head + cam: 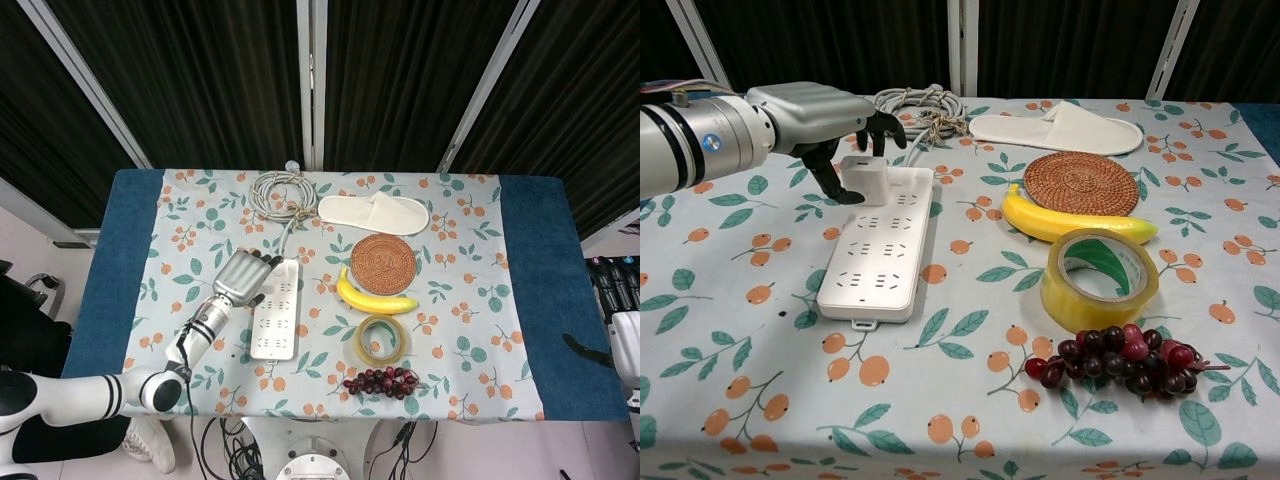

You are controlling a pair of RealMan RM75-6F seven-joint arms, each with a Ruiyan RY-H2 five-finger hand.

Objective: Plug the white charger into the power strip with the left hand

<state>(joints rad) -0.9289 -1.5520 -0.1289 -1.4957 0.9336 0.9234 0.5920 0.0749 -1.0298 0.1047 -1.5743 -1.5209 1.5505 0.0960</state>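
The white power strip (880, 250) lies lengthwise on the floral cloth, left of centre, also seen from above (277, 312). The white charger (866, 178) stands upright on the strip's far end. My left hand (820, 110) hovers just left of and behind the charger. Its fingers are spread above the charger and its thumb is curled beside the charger's left side, with no grip that I can see. From above, the left hand (240, 277) sits at the strip's far left corner and hides the charger. My right hand (622, 320) hangs off the table's right edge, fingers extended, holding nothing.
A coiled grey cable (920, 100) lies behind the strip. To the right are a white slipper (1060, 128), a woven coaster (1081, 183), a banana (1070, 222), a yellow tape roll (1100, 280) and dark grapes (1125, 360).
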